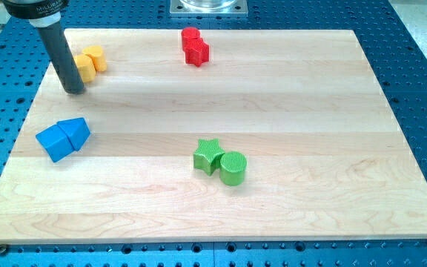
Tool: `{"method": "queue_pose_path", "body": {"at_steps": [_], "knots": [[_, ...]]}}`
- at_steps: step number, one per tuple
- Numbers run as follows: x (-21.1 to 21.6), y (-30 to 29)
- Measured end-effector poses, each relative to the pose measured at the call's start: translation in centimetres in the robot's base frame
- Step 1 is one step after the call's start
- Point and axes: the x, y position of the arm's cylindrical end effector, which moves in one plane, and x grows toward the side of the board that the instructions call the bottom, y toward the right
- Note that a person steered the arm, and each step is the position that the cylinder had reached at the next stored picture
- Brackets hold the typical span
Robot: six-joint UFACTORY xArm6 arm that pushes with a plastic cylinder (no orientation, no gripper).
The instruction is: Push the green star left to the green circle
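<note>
The green star (207, 155) lies on the wooden board (288, 89) a little below its middle. The green circle (233, 167), a short cylinder, touches the star on its right and slightly lower. My tip (74, 90) is far off at the board's upper left, beside the yellow blocks and well away from both green blocks.
Two yellow blocks (89, 61) sit together at the upper left, just right of my tip. Two blue blocks (64, 138), a cube and a triangle, touch at the left. Two red blocks (194, 47) touch near the top edge. A blue perforated table (421, 67) surrounds the board.
</note>
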Motion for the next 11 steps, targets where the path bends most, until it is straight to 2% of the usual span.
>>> {"method": "queue_pose_path", "body": {"at_steps": [5, 8, 9, 11], "knots": [[0.0, -0.2], [1.1, 4.6], [2.9, 5.4], [8.1, 10.8]]}}
